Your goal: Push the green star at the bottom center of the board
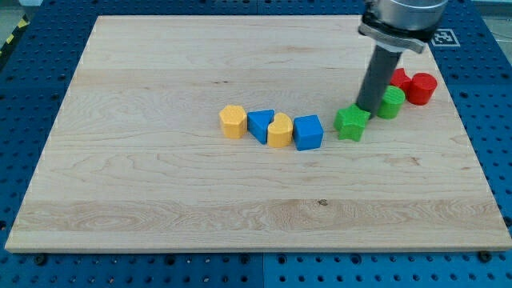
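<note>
Star, green, is seen right of the surface's middle, in the upper half, just below and left of my tip. The tip is set at the star's upper right edge, touching or nearly so; contact cannot be confirmed. No jaws are carried by the end effector: it is a plain dark rod, so nothing is spread, pressed together or pinched.

Handling, as judged: the star is small, rigid and light, probably moulded plastic, and should slide easily on smooth wood. No hold can be taken; it can only be shoved. Its points make it likely to spin if pressed off-centre, so the push is best placed on the top side, in line with its middle, and driven toward the view's bottom and somewhat left.

Just right of the rod a green cylinder is seen, and past it two red blocks, their shapes partly hidden. To the star's left a row is noted: blue cube, yellow heart, blue triangle, yellow block. The blue cube lies near the star and could be clipped.

The surface is a pale wooden board. No brand or readable writing is found; only a black-and-white marker tag at the top right.
</note>
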### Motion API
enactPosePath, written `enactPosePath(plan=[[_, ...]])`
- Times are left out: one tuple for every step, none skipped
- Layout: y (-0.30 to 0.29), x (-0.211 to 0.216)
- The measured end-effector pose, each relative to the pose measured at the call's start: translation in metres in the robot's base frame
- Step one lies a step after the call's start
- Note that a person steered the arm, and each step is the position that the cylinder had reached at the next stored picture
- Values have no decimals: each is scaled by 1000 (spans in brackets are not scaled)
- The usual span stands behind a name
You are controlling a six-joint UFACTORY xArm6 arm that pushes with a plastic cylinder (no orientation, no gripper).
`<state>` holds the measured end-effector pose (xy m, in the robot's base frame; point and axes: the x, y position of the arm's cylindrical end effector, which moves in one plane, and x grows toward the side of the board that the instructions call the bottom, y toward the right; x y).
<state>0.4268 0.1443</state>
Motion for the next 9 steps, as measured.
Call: enactPosePath(plan=[[-31,0],[-35,25],[-26,80],[-26,105],[-18,87],[6,92],[32,107],[35,114],[0,124]])
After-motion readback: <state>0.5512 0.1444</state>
